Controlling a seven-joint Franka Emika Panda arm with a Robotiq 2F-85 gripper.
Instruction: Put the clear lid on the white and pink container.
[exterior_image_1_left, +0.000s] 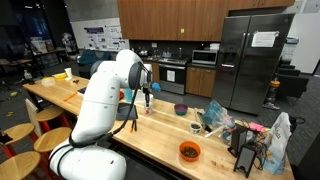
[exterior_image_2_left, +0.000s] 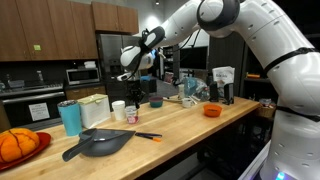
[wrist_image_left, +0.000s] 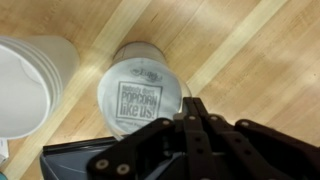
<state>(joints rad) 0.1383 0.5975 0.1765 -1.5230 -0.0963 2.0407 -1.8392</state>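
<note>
Black gripper (wrist_image_left: 193, 103) fingers (wrist_image_left: 203, 128) fill the lower part of the wrist view. We see the jaws drawn together, and they appear to pinch the near rim of the clear lid (wrist_image_left: 143, 97). This lid is round, carries a printed popcorn label, and spreads out ahead of the fingertips. Past the lid's far edge, straight ahead of the jaws, we see a strip of white rim, the white and pink container (wrist_image_left: 150, 50). It sits under the lid on the wooden countertop (wrist_image_left: 262, 55), but we cannot tell whether lid and container touch. Just beside them, off to one side of the jaws, stands a larger white tub (wrist_image_left: 30, 85), open at the top.

In an exterior view the arm reaches down over the counter, with the container directly beneath the jaws (exterior_image_2_left: 131, 116). Well apart from the jaws along the counter we see a dark purple bowl (exterior_image_2_left: 156, 101), an orange bowl (exterior_image_2_left: 211, 110), a teal tumbler (exterior_image_2_left: 70, 117) and a grey dustpan (exterior_image_2_left: 100, 143).
</note>
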